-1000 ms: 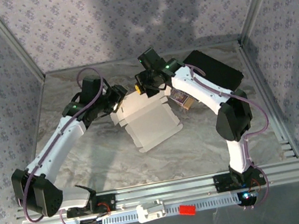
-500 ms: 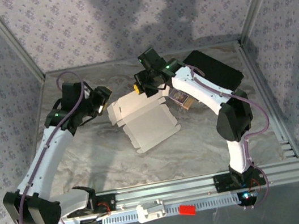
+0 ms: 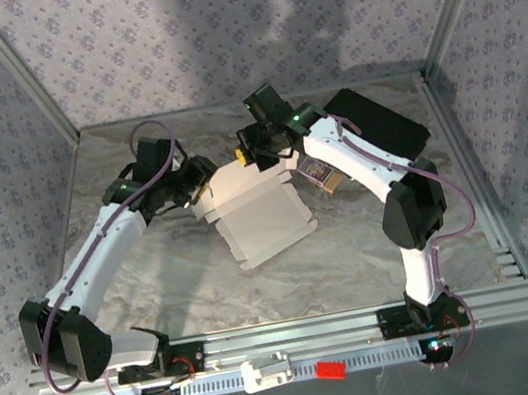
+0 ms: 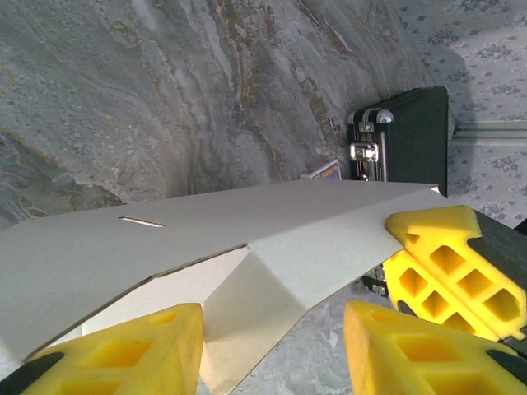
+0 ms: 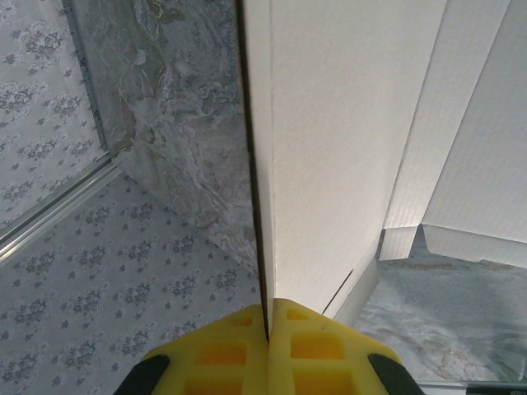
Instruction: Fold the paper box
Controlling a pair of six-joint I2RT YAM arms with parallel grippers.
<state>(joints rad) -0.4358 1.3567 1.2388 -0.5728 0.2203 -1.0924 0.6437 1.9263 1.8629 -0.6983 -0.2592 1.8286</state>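
Note:
The paper box (image 3: 265, 215) is a white creased cardboard piece lying mid-table, its far panel raised. My right gripper (image 3: 255, 154) is shut on that raised panel's top edge; in the right wrist view its yellow fingers (image 5: 292, 337) pinch the paper box (image 5: 338, 132) with no gap. My left gripper (image 3: 203, 183) sits at the box's left edge, open. In the left wrist view a folded flap of the paper box (image 4: 272, 263) hangs between its two yellow fingers (image 4: 123, 350), touching the left one. The right gripper's yellow fingers (image 4: 449, 255) show at the sheet's far corner.
A black rectangular case (image 3: 378, 123) lies at the back right, also the black case (image 4: 408, 132) past the sheet. A small tan and purple packet (image 3: 319, 173) lies under the right arm. Patterned walls enclose the table; a metal rail (image 3: 288, 340) runs along the front.
The left arm swung out to the left away from the box, then came back to the box's left edge. The right gripper has stayed put, holding the raised panel.

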